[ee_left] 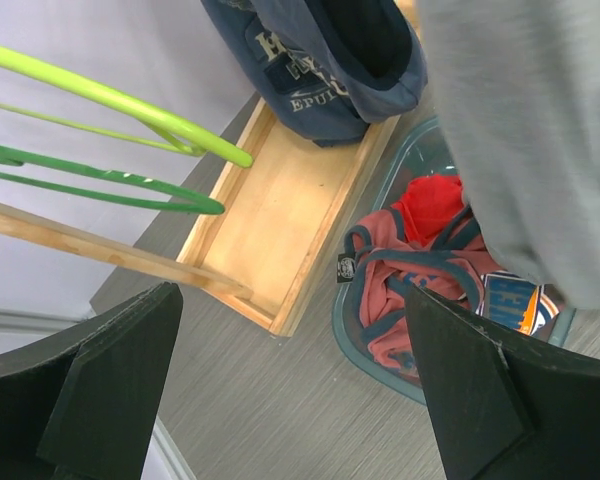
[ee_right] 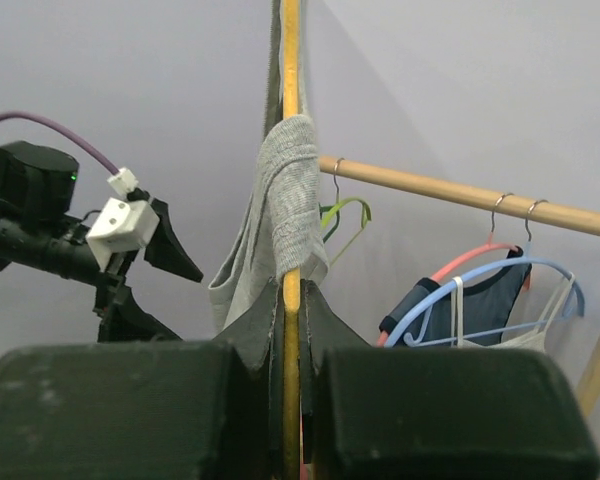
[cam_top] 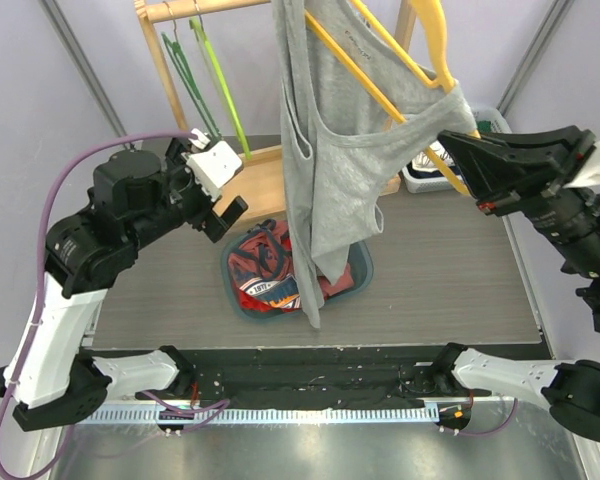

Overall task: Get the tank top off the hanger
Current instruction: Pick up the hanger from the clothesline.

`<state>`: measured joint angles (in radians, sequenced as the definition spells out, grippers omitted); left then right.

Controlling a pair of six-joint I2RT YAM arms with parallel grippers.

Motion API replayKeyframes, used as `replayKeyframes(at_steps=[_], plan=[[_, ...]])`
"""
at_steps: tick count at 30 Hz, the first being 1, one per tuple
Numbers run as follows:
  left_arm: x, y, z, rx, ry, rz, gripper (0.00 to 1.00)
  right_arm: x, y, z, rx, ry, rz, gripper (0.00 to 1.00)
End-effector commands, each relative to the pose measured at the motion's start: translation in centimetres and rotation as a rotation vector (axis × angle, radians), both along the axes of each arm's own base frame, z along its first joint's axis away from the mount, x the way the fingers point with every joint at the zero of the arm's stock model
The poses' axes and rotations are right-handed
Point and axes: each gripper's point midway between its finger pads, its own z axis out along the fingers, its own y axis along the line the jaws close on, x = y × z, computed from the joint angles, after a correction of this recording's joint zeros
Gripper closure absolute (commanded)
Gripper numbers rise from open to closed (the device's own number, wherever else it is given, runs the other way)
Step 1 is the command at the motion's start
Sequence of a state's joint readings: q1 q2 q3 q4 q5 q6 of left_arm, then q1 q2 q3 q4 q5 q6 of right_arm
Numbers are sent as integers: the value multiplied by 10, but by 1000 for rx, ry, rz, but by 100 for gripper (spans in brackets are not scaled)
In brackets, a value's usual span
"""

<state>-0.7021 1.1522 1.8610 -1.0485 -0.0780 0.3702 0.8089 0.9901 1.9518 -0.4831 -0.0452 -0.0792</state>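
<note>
Grey cloth, the tank top (cam_top: 325,150), hangs from the yellow hanger (cam_top: 435,30) over the basket (cam_top: 365,270) at mid counter (cam_top: 450,270). Our right claw (cam_top: 458,150) is clamped on the hanger's arm, just below the bunched strap (ee_right: 290,190). Our left claw (cam_top: 225,190) stands apart and empty, left of the top. We judge it best to hold the hanger firmly, pinch the cloth near a strap, and draw it off along the arm without tugging.

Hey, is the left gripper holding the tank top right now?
No, the left gripper is open with nothing between its fingers, and the grey tank top hangs apart from it.
</note>
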Motion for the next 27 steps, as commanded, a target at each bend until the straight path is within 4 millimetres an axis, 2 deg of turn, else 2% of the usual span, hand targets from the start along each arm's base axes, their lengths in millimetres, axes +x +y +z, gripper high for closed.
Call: replayKeyframes(at_steps=[1, 9, 11, 15, 19, 23, 27], plan=[[-15, 12, 28, -54, -59, -14, 0, 10, -11, 24, 58, -60, -88, 99], [-19, 19, 26, -61, -58, -3, 0, 21, -15, 39, 60, -90, -158, 99], [-19, 19, 29, -72, -61, -5, 0, 31, -15, 38, 56, -77, -198, 99], [-22, 18, 33, -85, -67, -17, 0, 35, -11, 35, 47, -71, -199, 99], [-23, 17, 33, -90, -63, -24, 0, 41, -18, 36, 63, -60, -246, 99], [-23, 17, 33, -93, -62, -23, 0, 40, -26, 54, 100, -89, -276, 99], [-28, 15, 39, -116, -66, -46, 0, 38, -23, 67, 114, -113, -255, 99]])
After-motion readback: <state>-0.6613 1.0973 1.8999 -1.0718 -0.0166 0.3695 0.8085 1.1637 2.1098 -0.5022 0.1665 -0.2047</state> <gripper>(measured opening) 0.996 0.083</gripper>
